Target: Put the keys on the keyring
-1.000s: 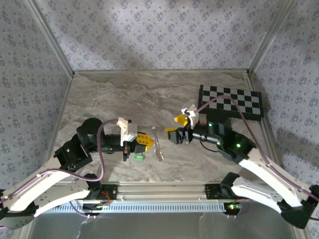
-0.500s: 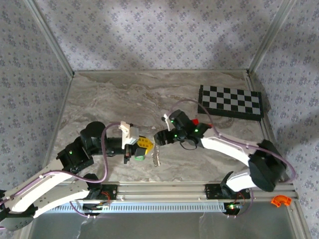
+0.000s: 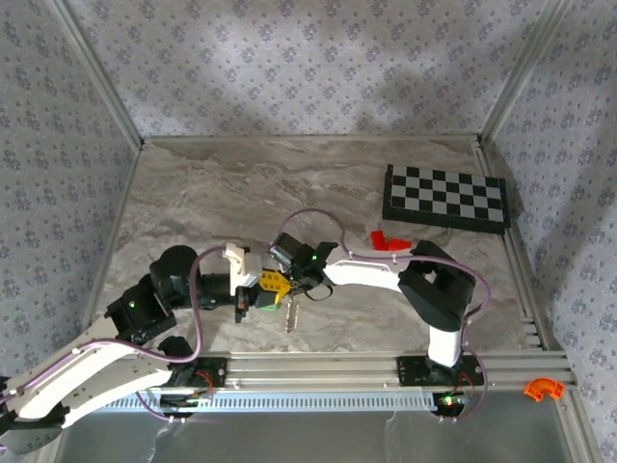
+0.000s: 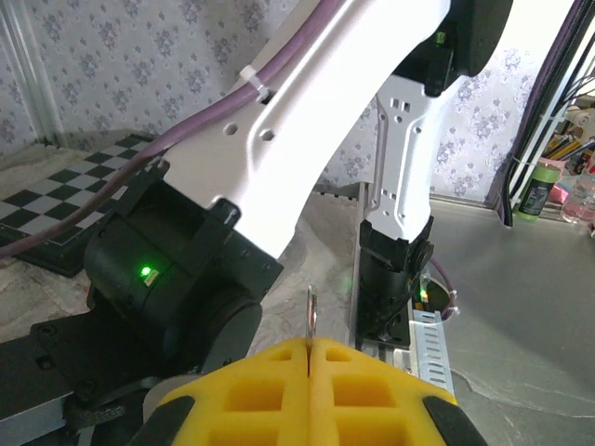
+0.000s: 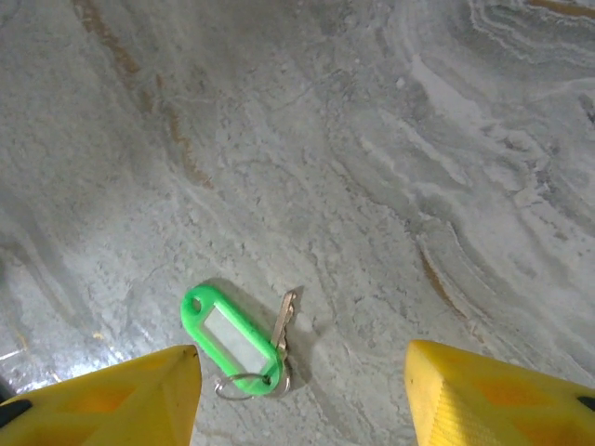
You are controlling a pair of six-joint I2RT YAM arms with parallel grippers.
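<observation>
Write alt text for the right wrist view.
A bright green key tag with a pale window lies flat on the grey marbled table, a small metal ring at its lower end and a thin metal piece beside it. The right claw is open above it, its yellow fingertips in the bottom corners.

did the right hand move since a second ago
Yes. In the top view the right hand has swung left, away from the checkerboard, and is now close beside the left hand.
</observation>
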